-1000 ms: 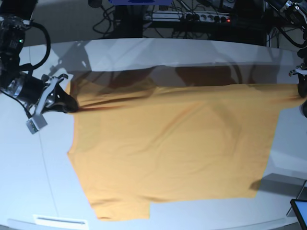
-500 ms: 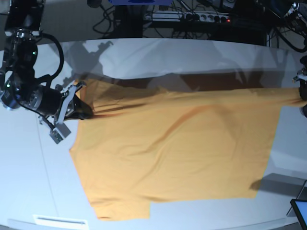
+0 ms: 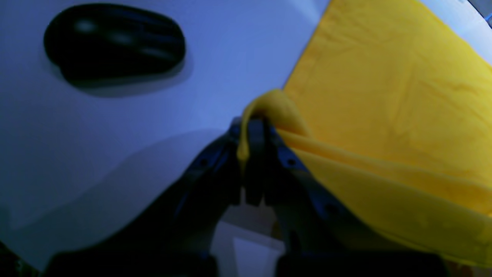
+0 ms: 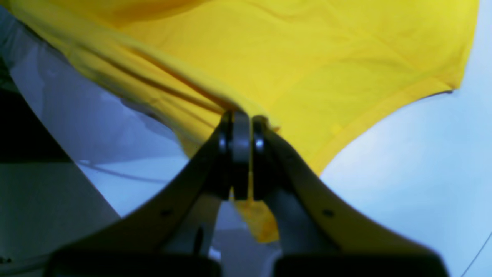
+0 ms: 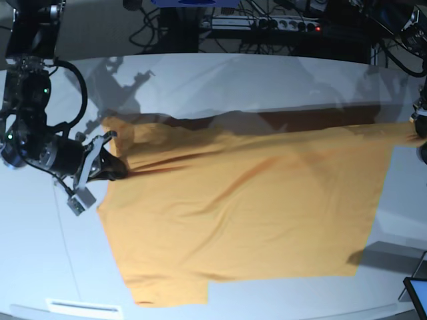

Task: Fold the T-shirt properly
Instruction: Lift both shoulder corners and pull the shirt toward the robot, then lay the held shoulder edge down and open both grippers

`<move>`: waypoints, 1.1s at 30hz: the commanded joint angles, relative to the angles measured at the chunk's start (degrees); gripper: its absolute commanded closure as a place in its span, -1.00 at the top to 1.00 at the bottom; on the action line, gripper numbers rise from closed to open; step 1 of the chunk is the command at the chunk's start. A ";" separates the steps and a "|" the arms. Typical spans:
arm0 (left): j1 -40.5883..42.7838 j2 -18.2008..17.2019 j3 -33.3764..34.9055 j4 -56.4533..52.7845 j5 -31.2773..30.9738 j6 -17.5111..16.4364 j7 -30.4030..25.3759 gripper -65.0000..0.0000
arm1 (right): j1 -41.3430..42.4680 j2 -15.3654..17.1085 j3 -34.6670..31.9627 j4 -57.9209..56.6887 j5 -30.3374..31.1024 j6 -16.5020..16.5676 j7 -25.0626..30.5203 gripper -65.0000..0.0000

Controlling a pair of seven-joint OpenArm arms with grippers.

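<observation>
The orange-yellow T-shirt lies spread over the white table, with its far edge lifted and stretched between both grippers. My right gripper, at the left of the base view, is shut on the shirt's left far corner; its wrist view shows the closed gripper pinching a fold of the T-shirt. My left gripper, at the right edge, is shut on the right far corner; in its wrist view the gripper holds a bunched tip of the T-shirt.
A dark oval object lies on the table near my left gripper. A power strip and cables lie behind the table. A screen corner sits at the front right, and a white label strip at the front left.
My right gripper has moved right and a little toward the front, carrying its shirt corner; the cloth there has slackened into folds. My left gripper has also moved, lowering its shirt corner a little.
</observation>
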 commanded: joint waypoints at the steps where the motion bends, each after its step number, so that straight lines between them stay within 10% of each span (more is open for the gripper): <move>1: -1.20 -2.18 -0.34 1.10 0.47 1.36 -2.35 -1.00 | 1.82 0.86 0.49 0.05 -0.13 0.10 1.16 -0.99; 9: -7.88 -2.09 4.67 1.36 17.88 3.12 -2.35 -1.00 | 7.45 1.13 -2.68 -2.14 -0.22 -0.08 1.25 -0.99; 26: -18.96 -4.64 5.55 -9.80 19.02 3.38 -2.44 -1.00 | 12.37 1.65 -7.86 -12.87 -4.44 0.01 6.79 -0.99; 33: -22.30 -5.00 18.82 -11.04 24.30 5.67 -8.15 -1.00 | 13.34 1.74 -9.10 -18.06 -6.20 0.19 9.95 -0.99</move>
